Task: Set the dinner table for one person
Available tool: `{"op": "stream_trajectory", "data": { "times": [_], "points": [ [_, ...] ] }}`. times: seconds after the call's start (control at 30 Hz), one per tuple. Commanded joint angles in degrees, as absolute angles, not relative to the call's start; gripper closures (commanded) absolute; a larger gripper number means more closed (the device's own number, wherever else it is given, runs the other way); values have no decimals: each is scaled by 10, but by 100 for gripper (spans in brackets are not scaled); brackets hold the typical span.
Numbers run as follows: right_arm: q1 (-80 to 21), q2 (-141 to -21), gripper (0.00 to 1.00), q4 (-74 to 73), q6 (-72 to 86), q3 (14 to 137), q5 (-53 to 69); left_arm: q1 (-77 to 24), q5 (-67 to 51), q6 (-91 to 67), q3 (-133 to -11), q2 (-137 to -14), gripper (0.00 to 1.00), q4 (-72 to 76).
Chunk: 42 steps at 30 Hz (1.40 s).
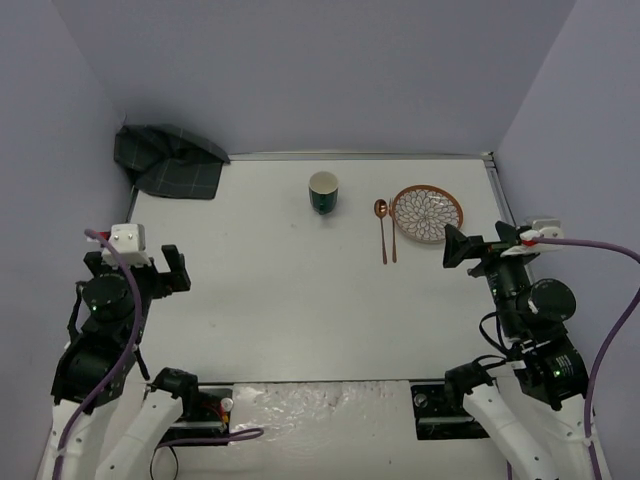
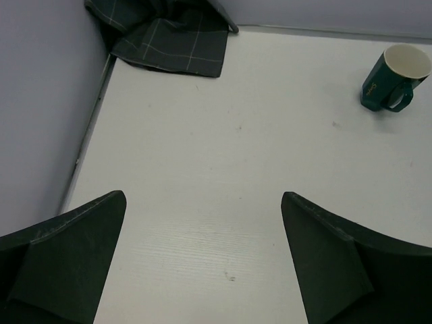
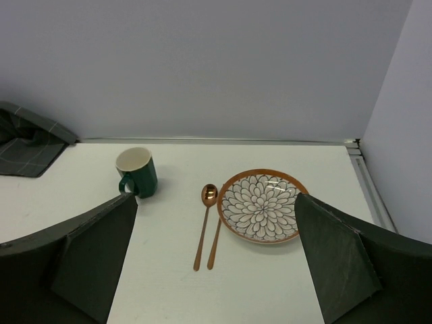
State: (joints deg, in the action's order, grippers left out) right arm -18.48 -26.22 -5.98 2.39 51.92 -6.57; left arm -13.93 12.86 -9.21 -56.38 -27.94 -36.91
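Observation:
The white dinner table [image 1: 300,290] fills the top view. A dark grid-lined placemat [image 1: 172,160] lies crumpled in the far left corner; it also shows in the left wrist view [image 2: 172,34]. A green mug [image 1: 323,192] stands at the far middle. A copper spoon [image 1: 381,228] and a second copper utensil [image 1: 392,240] lie left of a flower-patterned plate [image 1: 427,213]. My left gripper [image 1: 178,270] is open and empty over the left side. My right gripper [image 1: 458,247] is open and empty, just right of the plate's near edge. The right wrist view shows the mug [image 3: 138,173], the spoon [image 3: 205,223] and the plate [image 3: 260,205].
Grey walls close in the table on three sides, with metal rails [image 1: 500,190] along the edges. Cables [image 1: 600,250] trail from both wrists. The arm bases [image 1: 320,410] sit at the near edge.

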Motion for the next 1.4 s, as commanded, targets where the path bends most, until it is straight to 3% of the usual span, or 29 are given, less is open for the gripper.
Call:
{"op": "stream_trajectory", "data": {
  "times": [0.0,0.23,0.43,0.83,1.37],
  "points": [
    [-188,-300,0,-12,79,511,-35,-142,100,-135,-565,-406,3,-306],
    [-188,-338,0,-18,122,495,-37,-130,139,-170,-598,-629,3,-208],
    [-188,-371,0,-18,129,488,-17,-52,60,-231,-697,-837,3,-133],
    [-188,-427,0,-7,126,475,23,-16,90,-188,-1033,-1190,3,-129],
    [-189,-482,0,-6,127,465,111,-3,29,-145,-1194,-1374,3,-169]
  ]
}}
